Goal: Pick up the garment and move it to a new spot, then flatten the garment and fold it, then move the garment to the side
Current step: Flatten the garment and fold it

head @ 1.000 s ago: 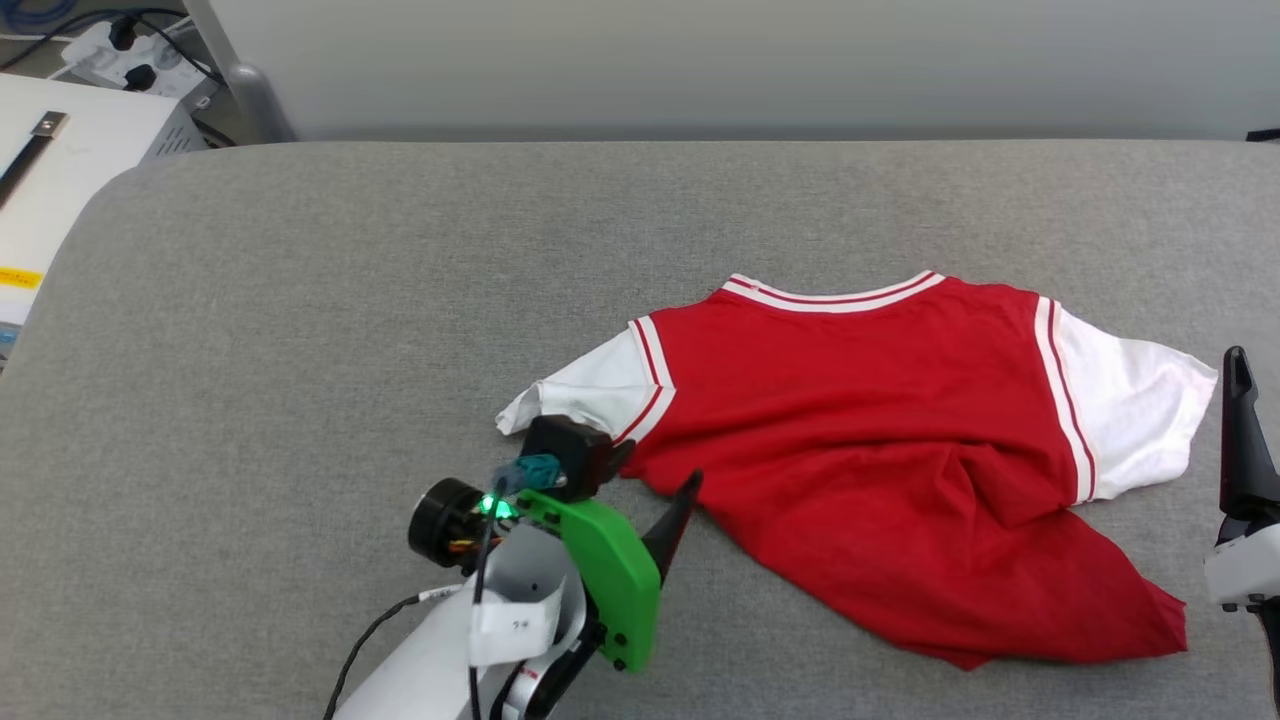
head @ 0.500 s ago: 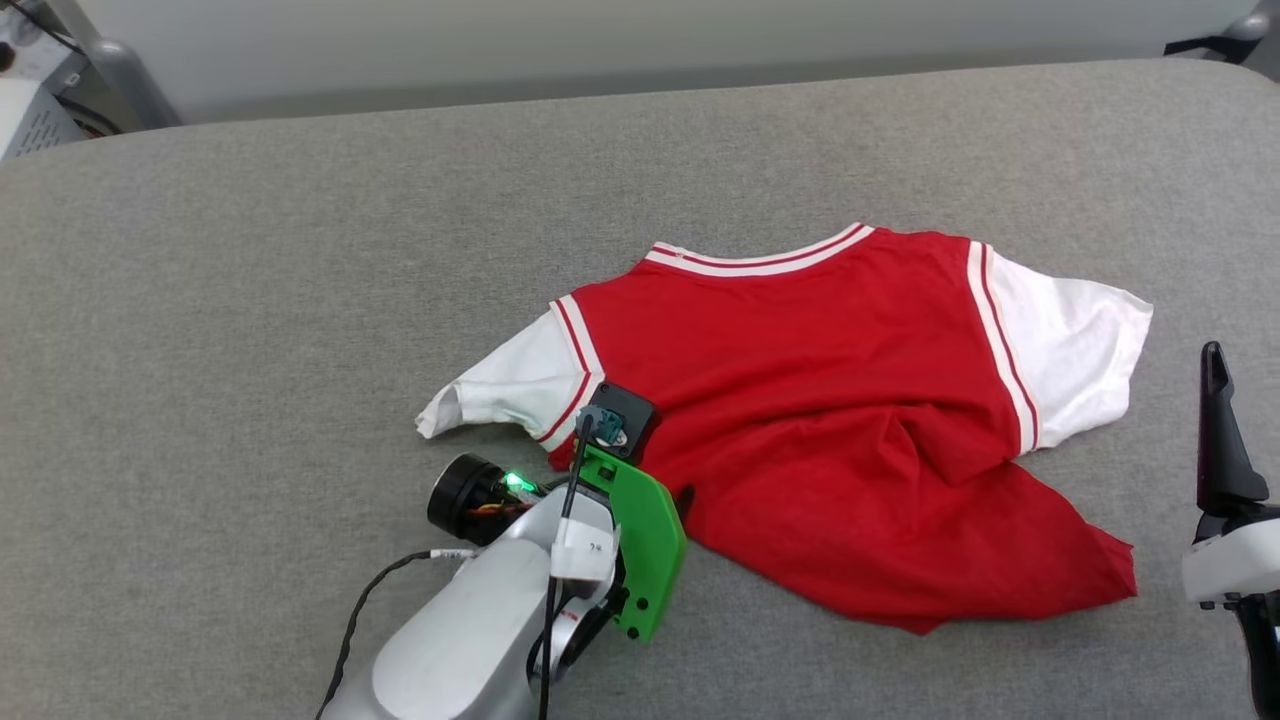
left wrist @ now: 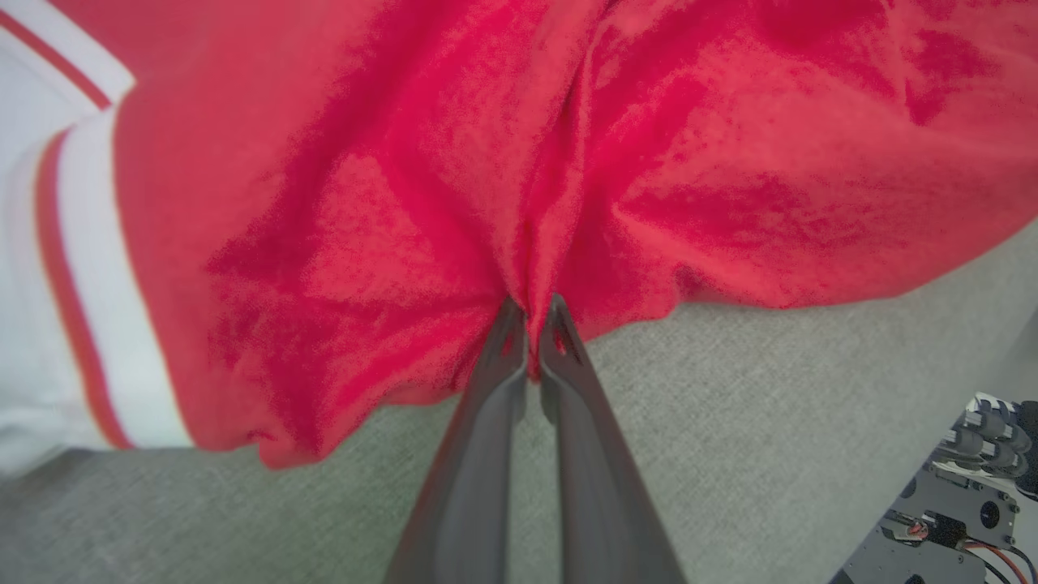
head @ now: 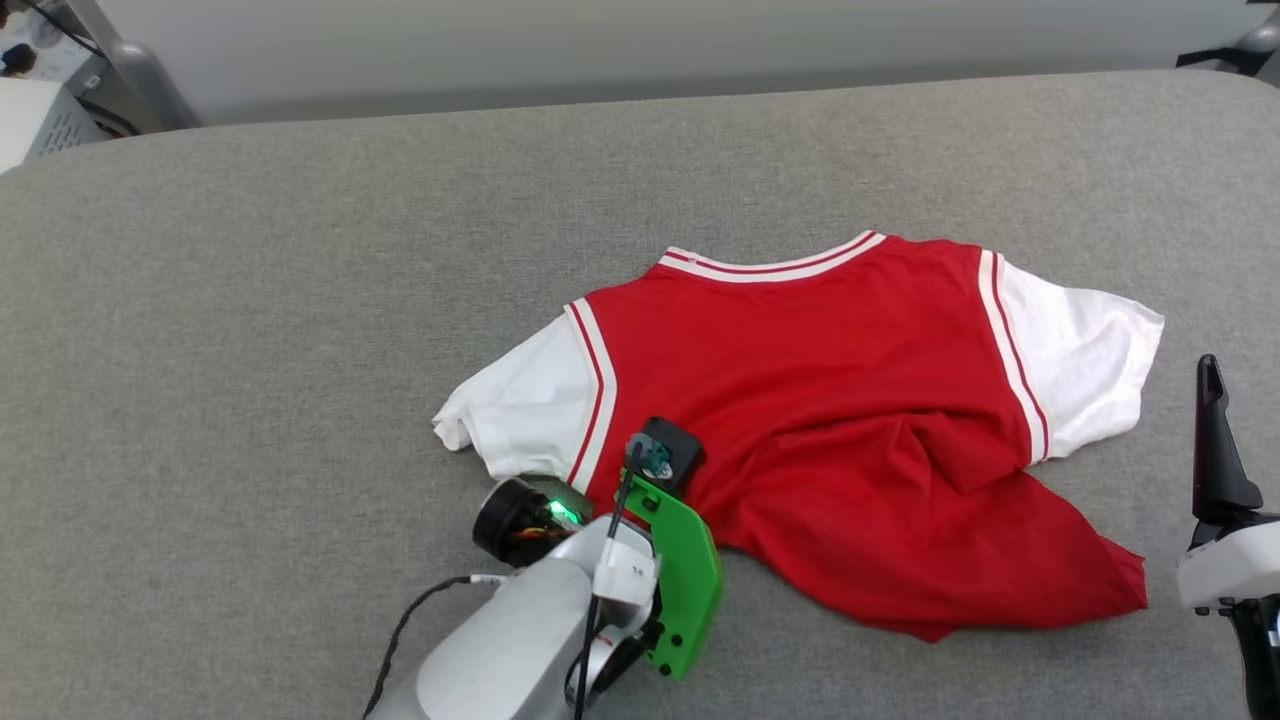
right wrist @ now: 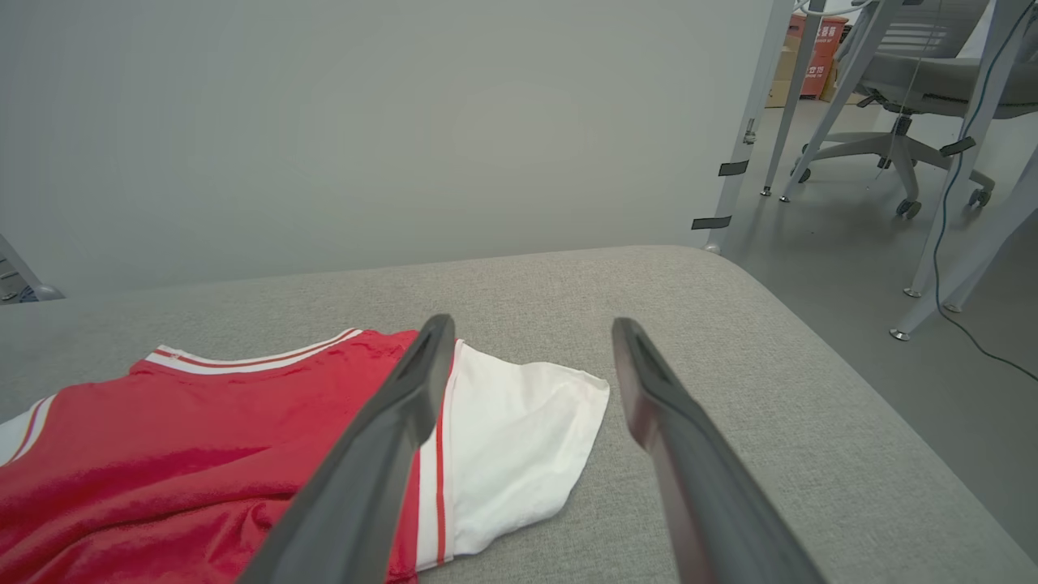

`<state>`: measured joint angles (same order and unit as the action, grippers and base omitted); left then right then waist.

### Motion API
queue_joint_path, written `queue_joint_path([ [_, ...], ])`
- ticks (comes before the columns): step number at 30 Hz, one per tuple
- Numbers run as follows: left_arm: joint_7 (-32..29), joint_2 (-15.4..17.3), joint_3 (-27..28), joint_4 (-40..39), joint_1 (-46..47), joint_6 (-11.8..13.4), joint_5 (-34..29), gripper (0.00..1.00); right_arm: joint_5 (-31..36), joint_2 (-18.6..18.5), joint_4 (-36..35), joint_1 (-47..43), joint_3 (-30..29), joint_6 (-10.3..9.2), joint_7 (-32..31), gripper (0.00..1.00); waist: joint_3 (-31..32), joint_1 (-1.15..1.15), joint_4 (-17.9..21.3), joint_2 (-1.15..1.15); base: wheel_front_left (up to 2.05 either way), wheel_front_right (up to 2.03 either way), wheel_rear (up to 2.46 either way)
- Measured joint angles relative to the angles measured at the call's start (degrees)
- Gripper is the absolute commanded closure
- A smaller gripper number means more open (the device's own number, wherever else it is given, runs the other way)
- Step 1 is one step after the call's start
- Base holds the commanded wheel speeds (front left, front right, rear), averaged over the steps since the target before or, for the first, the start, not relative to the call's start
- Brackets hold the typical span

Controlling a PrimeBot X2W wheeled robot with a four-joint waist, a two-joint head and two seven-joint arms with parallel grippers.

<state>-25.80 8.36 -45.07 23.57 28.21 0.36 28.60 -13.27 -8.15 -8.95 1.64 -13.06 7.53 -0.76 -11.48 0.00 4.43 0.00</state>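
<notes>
Left wrist view: L gripper jaws tight on red garment edge; right wrist view: R gripper jaws wide apart.

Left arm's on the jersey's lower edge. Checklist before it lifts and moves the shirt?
1. left end effector shut on the garment, red lower edge pinched: ok.
2. Layers in that pinch, one or both: cannot tell.
3. right end effector open, apart from the cloth: ok.
4. Bare grey surface on the robot's left for a new spot: ok.
5. Cloth lying flat: not ok, creased toward the lower edge.
</notes>
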Motion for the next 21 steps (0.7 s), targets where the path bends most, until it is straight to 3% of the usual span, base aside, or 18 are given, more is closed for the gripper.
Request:
queue_joint_path([
  [9, -3.5, -1.5, -4.7, -4.3, -5.3, -1.7, 2.5, 1.00, 0.0, 0.1, 1.2, -0.3, 0.3, 0.00, -0.6, 0.00, 3.8, 0.00, -2.5, 0.00, 0.00, 0.00, 0.00],
  [10, -3.5, -1.4, -4.9, -4.3, -5.7, -1.7, 2.5, 0.59, 0.0, 0.1, 1.3, -0.4, 0.4, 0.00, -0.6, 0.00, 4.1, 0.00, -2.7, 0.00, 0.00, 0.00, 0.00],
  [11, -3.0, -1.4, -5.0, -4.4, -6.0, -1.7, 2.4, 0.00, 0.0, 0.1, 1.3, -0.4, 0.4, 0.00, -0.7, 0.00, 4.3, 0.00, -2.9, 0.00, 0.00, 0.00, 0.00],
  [16, 3.0, -1.3, -2.9, -6.1, -6.7, -0.8, 2.1, 0.00, 0.0, 0.1, 1.6, -0.6, 0.3, 0.00, -0.8, 0.00, 5.1, 0.00, -3.7, 0.00, 0.00, 0.00, 0.00],
  [21, 12.0, 1.7, 4.3, -8.6, -6.6, 3.7, 1.8, 0.00, 0.0, 0.1, 1.6, -0.8, 0.4, 0.00, -1.0, 0.00, 5.9, 0.00, -4.0, 0.00, 0.00, 0.00, 0.00],
])
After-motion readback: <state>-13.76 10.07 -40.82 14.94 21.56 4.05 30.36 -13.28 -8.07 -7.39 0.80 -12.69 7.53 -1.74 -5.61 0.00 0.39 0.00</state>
